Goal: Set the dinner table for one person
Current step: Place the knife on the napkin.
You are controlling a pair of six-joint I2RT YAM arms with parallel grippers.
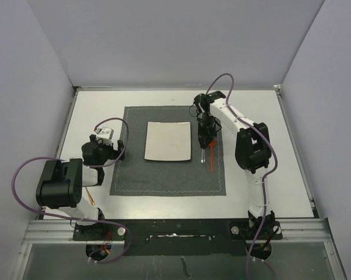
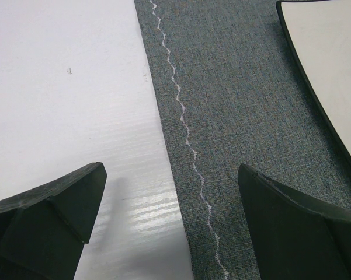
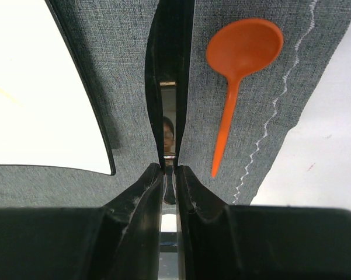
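The white dinner table point(image 1: 93, 116) carries a dark grey placemat point(image 1: 163, 175) with a square white plate point(image 1: 169, 140) on it. An orange spoon point(image 1: 211, 156) lies on the mat to the right of the plate, and also shows in the right wrist view point(image 3: 239, 70). My right gripper point(image 1: 205, 140) is shut on a shiny metal knife point(image 3: 169, 125), held low between the plate point(image 3: 35, 87) and the spoon. My left gripper point(image 1: 120, 150) is open and empty, low over the mat's left edge point(image 2: 181, 175).
A thin gold-coloured utensil point(image 1: 89, 195) lies on the table beside the left arm's base. The mat's white stitching point(image 2: 181, 111) runs near its left edge. The plate corner point(image 2: 333, 58) is to the right of the left gripper. White walls enclose the table.
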